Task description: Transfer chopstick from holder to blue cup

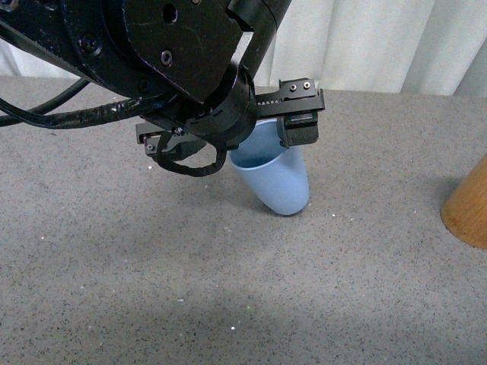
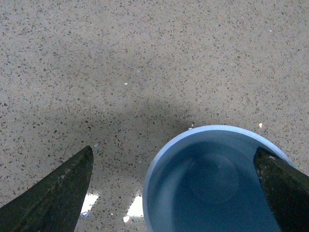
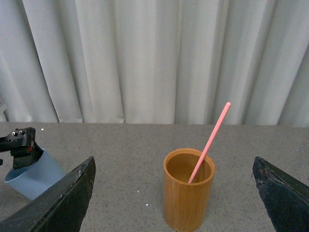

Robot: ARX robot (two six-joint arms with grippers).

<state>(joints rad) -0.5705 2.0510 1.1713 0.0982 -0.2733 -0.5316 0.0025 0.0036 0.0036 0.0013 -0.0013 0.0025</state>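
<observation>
White pleated curtains (image 3: 145,58) hang behind a grey speckled tabletop (image 1: 114,289).

Furthest left, the left gripper (image 2: 172,152) stands with its jaws spread wide and clamps nothing. The blue cup (image 1: 278,179) sits off-centre in the gap. Its rim is up against one finger (image 1: 300,125) and well apart from the other. The cup leans over on its narrow base, and I judge that the finger is tipping or steadying it; the empty mouth faces away from the stick. Whether the base fully rests on the table I cannot tell.

Further right, the holder (image 3: 188,193) stands upright ahead of the right gripper (image 3: 174,160), centred between its fingers and well clear of them. The chopstick (image 3: 210,140) is in the holder, slanting against the rim with its upper end high above it. That leaves a free length to pinch. The right gripper's jaws are also wide apart and empty, apparently lined up for an approach.

No brand, label or writing can be read on the cup, the holder or the chopstick.
</observation>
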